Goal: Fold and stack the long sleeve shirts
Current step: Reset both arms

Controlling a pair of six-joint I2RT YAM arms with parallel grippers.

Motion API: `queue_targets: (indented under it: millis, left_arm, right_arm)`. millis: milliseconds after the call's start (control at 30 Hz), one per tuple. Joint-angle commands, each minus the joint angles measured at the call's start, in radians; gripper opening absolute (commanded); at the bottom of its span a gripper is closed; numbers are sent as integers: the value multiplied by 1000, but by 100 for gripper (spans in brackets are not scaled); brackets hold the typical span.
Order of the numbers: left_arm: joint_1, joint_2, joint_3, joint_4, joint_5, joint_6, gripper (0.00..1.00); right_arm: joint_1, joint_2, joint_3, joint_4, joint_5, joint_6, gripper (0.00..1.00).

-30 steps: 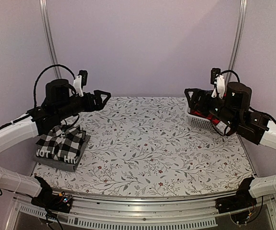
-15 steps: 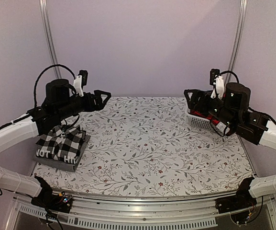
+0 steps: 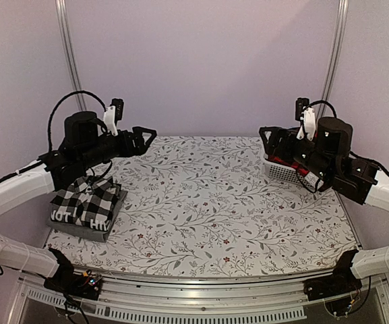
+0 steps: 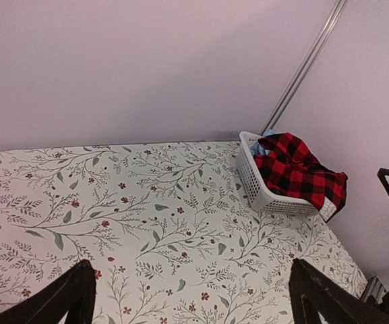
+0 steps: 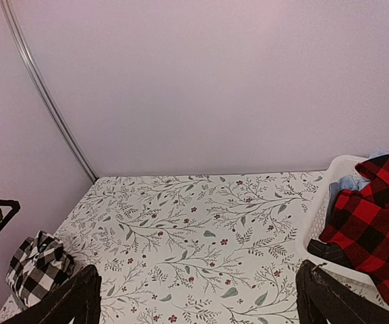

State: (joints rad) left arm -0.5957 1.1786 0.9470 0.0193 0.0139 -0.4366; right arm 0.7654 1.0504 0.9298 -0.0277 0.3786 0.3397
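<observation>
Holding left end effector [image 3: 150, 137] and right end effector [image 3: 268, 142] spread, empty, almost unmoved above worktop [image 3: 207, 202], with black-and-white shirt [image 3: 86, 202] folded on grey shirt [image 3: 73, 228] at near-left corner, red-and-black shirt [image 4: 298, 172] unfetched in basket [image 4: 255, 185] at far-right corner.

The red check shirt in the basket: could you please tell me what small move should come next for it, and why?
Probably lower the right gripper onto the red shirt. Its fingers are open and empty near the basket, where that shirt lies unfolded, draped over the rim, while the black-and-white shirt already sits folded on the grey shirt.
</observation>
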Motion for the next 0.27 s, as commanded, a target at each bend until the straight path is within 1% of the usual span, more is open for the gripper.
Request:
queue_targets:
  millis: [0,233]
  left_arm:
    - [-11,1,-23,28,3,12,100]
    - [-10,4,-22,30,6,12,100]
  right_arm:
    - [-3,-4,-15,20,-1,-1,99]
    - [-2,-4,-16,20,0,-1,99]
